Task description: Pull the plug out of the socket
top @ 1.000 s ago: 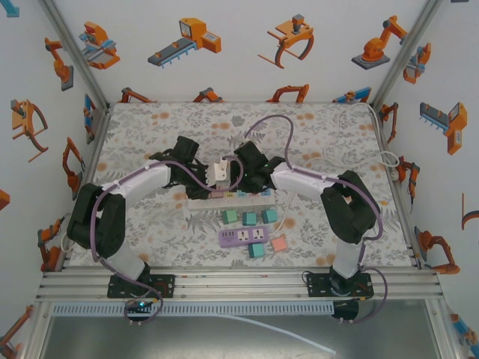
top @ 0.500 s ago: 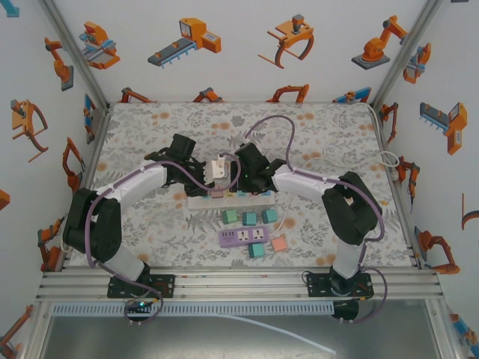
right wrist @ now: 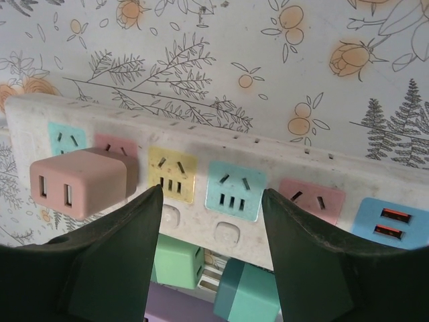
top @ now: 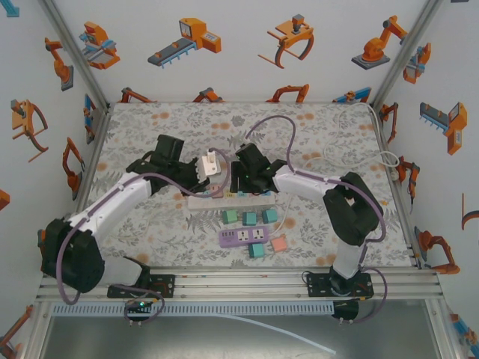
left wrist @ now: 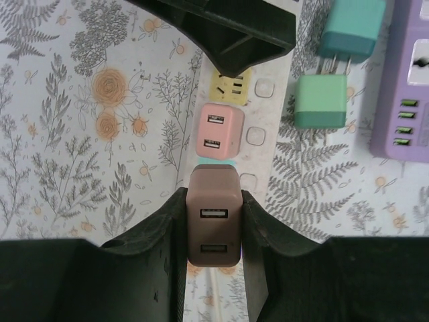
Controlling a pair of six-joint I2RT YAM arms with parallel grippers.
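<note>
Plug (left wrist: 213,225) clamped in left gripper (left wrist: 213,196), held clear above socket strip (left wrist: 269,111) per left wrist view. Right wrist view adds right gripper (right wrist: 211,193), spread open astride strip, beside seated pink charger (right wrist: 77,182).

White walls (top: 239,75) (printed with orange robot cartoons (top: 193,39)) enclose a floral-patterned table (top: 150,127); aluminium rails (top: 239,280) front it.

Three teal-green cube adapters (top: 249,218) in row, just toward near edge from right gripper (top: 241,178). Purple power strip (top: 245,236) past that row, farther from gripper. Pink cube (top: 279,244) just beside strip's right end. Green cube (top: 255,251) just beside strip's near side. White cable (top: 388,156) well right of gripper. Floral tablecloth (top: 150,127) beneath. Orange robot stickers (top: 185,41) on walls beyond.
</note>
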